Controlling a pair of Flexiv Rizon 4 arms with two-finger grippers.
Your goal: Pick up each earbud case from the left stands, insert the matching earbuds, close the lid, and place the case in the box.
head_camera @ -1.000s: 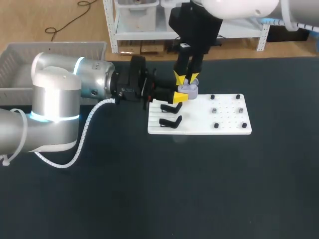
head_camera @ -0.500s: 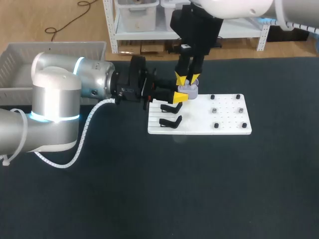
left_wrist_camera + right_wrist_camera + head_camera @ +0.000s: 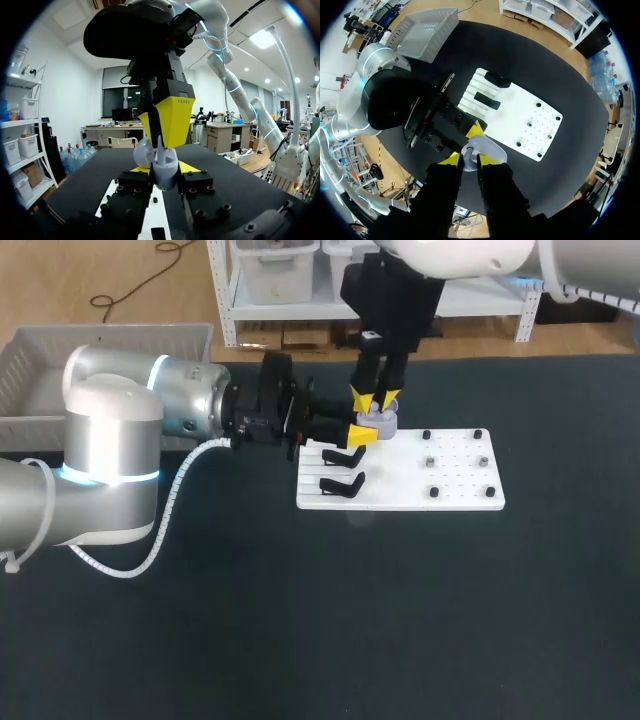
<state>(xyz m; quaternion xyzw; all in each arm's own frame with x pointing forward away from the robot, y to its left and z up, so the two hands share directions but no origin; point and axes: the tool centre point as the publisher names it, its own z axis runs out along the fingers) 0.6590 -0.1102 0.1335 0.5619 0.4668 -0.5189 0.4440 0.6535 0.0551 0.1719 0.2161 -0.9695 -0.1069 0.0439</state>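
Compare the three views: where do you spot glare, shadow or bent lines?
Head view: glare streaks the left arm; the white board casts almost no shadow. Left wrist view: the right gripper looms dark over the case, backlit. Right wrist view: the table's straight edge bows.

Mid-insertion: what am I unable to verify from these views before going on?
- Inside of the lavender plastic earbud case: head view, the right tool covers it; left wrist view shows only its outside.
- Small dark pieces on the white flat board: head view, too small to identify.
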